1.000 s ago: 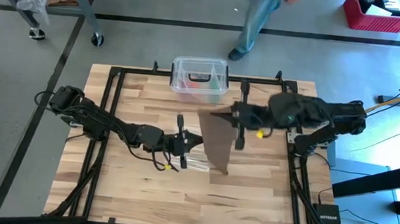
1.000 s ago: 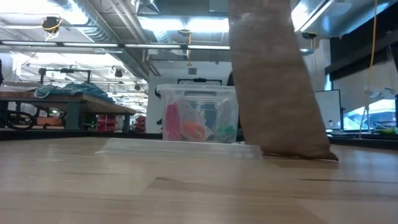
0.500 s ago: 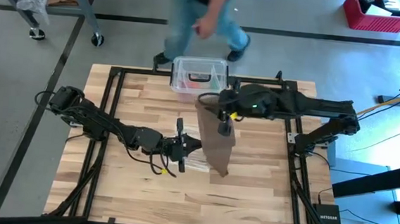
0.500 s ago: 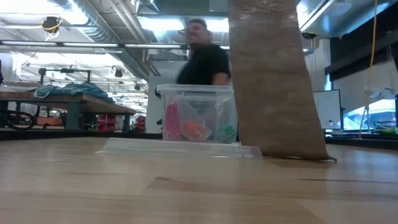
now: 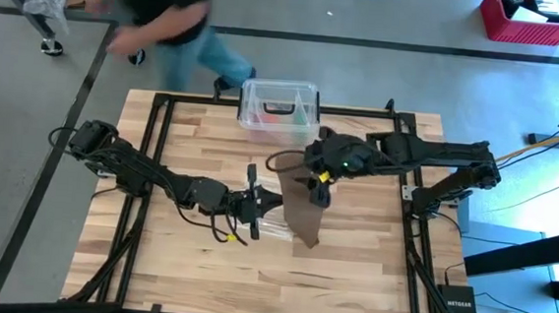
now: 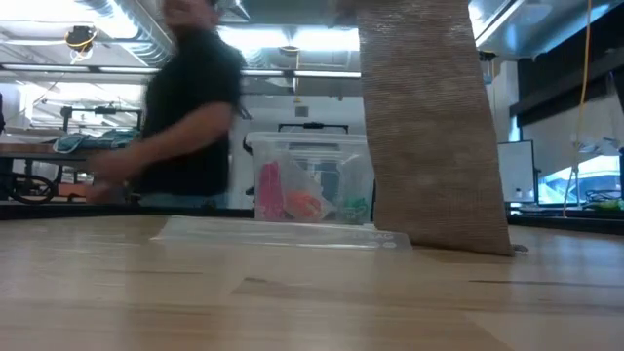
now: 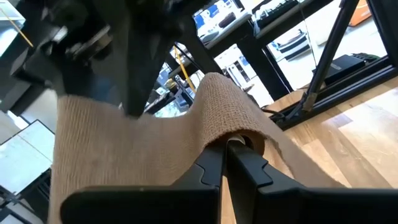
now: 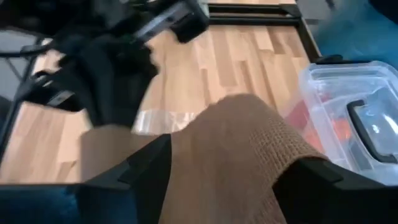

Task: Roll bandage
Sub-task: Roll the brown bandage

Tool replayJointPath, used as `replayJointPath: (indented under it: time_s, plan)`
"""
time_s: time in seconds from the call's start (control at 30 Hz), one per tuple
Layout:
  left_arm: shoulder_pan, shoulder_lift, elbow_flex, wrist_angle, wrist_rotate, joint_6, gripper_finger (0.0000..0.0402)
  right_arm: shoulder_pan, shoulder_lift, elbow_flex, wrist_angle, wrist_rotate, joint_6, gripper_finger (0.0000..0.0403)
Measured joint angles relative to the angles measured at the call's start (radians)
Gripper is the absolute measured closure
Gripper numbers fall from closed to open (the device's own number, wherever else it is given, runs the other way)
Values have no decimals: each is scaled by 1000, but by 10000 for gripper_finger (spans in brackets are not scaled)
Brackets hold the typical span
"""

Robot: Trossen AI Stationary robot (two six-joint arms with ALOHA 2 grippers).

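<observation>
My left end effector (image 7: 225, 163) sits high over the middle of the worktop (image 5: 350, 270), clenched on the small rolled start of the bandage (image 5: 303, 206). Only a turn or two is wound there; the core is thin. My right end effector (image 5: 316, 175) hangs above it with its fingers spread, and the brown strip drapes over and between them rather than being pinched. From there the strip drops to the wood. Judging by that, the rolling has barely begun, and most of the length is left to wind.

A flat clear plastic bag (image 5: 277, 225) lies under the roll, too far below to get caught in the winding. The clear plastic box (image 5: 279, 107) stands at the far edge, just behind my right arm. A person (image 5: 161, 15) passes beyond the worktop, apart from both arms.
</observation>
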Motion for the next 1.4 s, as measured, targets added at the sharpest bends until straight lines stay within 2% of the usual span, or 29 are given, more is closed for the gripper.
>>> replayJointPath:
  time_s: [0.2,0.4,0.7,0.83,0.93,1.07,1.2,1.27,1.4]
  plan:
    - [1,0,0,-4,0,-7,401,45,0,79,-92,0,5,153]
    - [1,0,0,-11,0,-7,401,115,-1,177,-245,0,84,152]
    - [1,0,0,-11,-1,-18,401,237,-6,185,-397,27,197,152]
    - [1,0,0,-11,-1,-21,402,330,-6,184,-465,104,231,152]
    - [1,0,0,-6,-1,-21,401,414,-6,174,-501,233,265,152]
    - [-1,0,0,20,-2,-24,401,523,-44,73,-474,416,318,152]
    - [-2,0,0,26,-3,-27,402,598,-121,-138,-381,538,424,152]
    - [-2,0,0,47,-2,-39,401,625,-167,-286,-263,619,459,152]
    - [-2,0,0,90,-2,-53,401,641,-226,-611,89,749,472,152]
